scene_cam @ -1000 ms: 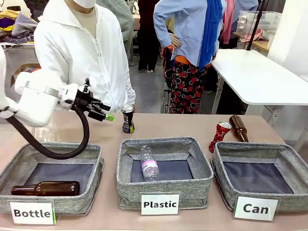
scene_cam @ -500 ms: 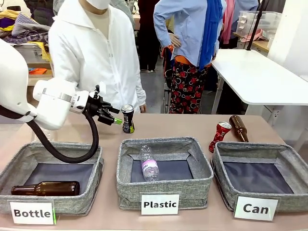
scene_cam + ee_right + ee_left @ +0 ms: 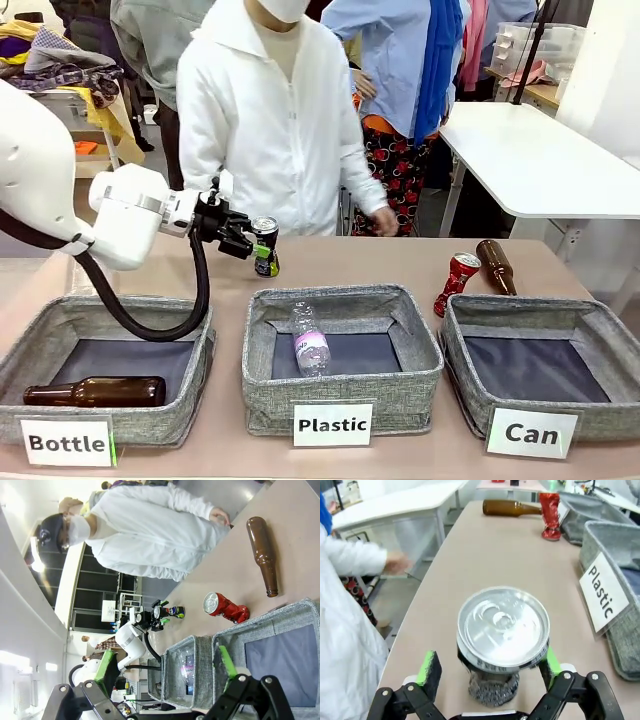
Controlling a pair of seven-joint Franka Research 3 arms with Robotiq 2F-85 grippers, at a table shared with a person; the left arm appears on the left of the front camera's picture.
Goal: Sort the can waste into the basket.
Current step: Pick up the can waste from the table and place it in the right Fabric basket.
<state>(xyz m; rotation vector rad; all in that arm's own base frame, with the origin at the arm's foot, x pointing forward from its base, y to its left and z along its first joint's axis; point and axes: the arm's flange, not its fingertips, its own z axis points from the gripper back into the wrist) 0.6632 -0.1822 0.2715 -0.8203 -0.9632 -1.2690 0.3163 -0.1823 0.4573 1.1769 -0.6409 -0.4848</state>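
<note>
**Left gripper** (image 3: 247, 246) – jaws wide, reaching in level with the black can (image 3: 265, 246), which stands upright between its green pads (image 3: 428, 667). In the left wrist view that pad stands clear of the can's wall. Contact at the opposite pad cannot be told.

**Black can** – on the table (image 3: 360, 262), behind the far left corner of the "Plastic" basket (image 3: 410, 385).

**Red can** (image 3: 456, 283) – dented and tilted, on the table just beside the far left corner of the "Can" basket (image 3: 600, 405). A brown glass bottle (image 3: 496, 266) lies near it, farther back.

**Right gripper** (image 3: 166, 665) – jaws wide, nothing between them, facing the baskets.

**Person** (image 3: 280, 130) – white coat, at the far side, one hand (image 3: 383, 222) at the table edge.
</note>
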